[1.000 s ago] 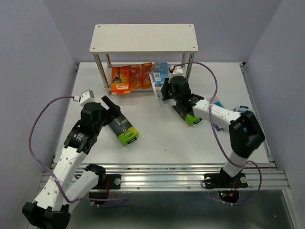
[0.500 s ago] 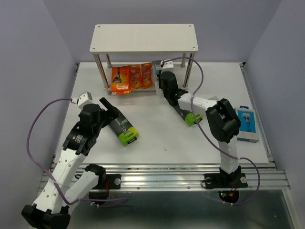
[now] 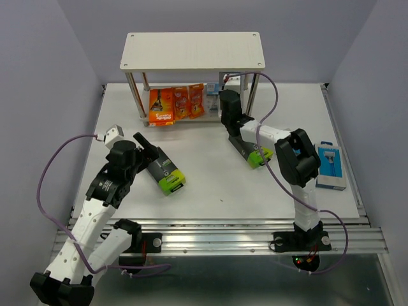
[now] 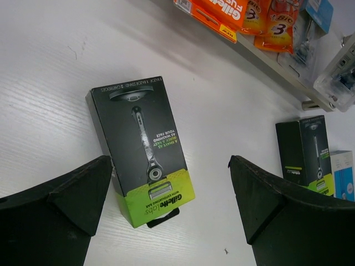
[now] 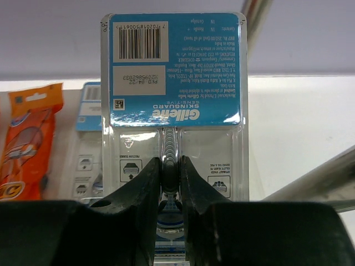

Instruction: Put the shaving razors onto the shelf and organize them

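1. Shelf (image 3: 192, 51): two pale boards on silver posts, standing at the far side of the table (image 3: 210, 197).
2. Orange flat packs (image 3: 163, 107): three in a row on the lower board, left of its middle, printed faces toward me.
3. My right gripper (image 5: 169, 177): fingers pressed together on a light-blue blister card (image 5: 173, 83), pinching it at its lower middle. The card is upright, with the barcode at the top and the print upside down in my wrist view. In the top view this gripper reaches under the upper board, on the right part of the lower tier. I cannot tell whether the card's bottom edge touches the lower board.
4. Second blister card (image 5: 91, 138): flat on the lower tier, behind and left of the pinched one, with one of the orange flat packs just beside it on the left.
5. My left gripper (image 4: 169, 166): jaws spread wide, holding nothing, hovering over the near-left part of the table.
6. Black-and-lime box (image 4: 145, 149): flat on the table below my left gripper, green end toward me, seen between the two fingers.
7. Second black-and-lime box (image 3: 252, 153): flat on the table under my right forearm, well apart from the first.
8. Blue box (image 3: 331, 166): flat near the table's right edge.
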Motion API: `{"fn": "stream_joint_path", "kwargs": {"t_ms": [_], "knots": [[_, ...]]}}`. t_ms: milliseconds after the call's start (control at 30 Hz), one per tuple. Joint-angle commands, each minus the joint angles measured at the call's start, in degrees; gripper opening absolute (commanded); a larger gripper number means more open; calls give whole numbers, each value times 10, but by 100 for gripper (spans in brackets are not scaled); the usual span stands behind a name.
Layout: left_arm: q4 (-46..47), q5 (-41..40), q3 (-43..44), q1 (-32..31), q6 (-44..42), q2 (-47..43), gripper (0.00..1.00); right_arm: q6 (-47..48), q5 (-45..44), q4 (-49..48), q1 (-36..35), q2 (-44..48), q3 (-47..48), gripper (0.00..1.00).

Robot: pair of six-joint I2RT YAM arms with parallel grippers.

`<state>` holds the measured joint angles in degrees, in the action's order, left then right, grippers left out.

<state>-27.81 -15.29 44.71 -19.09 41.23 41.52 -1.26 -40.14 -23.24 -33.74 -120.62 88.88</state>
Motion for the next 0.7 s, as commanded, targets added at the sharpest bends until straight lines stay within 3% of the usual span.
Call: {"fn": "stream_joint_path", "kwargs": {"t_ms": [0, 667], "knots": [[11, -12, -7, 3, 6, -6, 99, 5, -38, -52, 13, 8, 9, 6], [0, -13, -16, 3, 17, -16, 99, 49, -34, -46, 34, -41, 49, 10]]}}
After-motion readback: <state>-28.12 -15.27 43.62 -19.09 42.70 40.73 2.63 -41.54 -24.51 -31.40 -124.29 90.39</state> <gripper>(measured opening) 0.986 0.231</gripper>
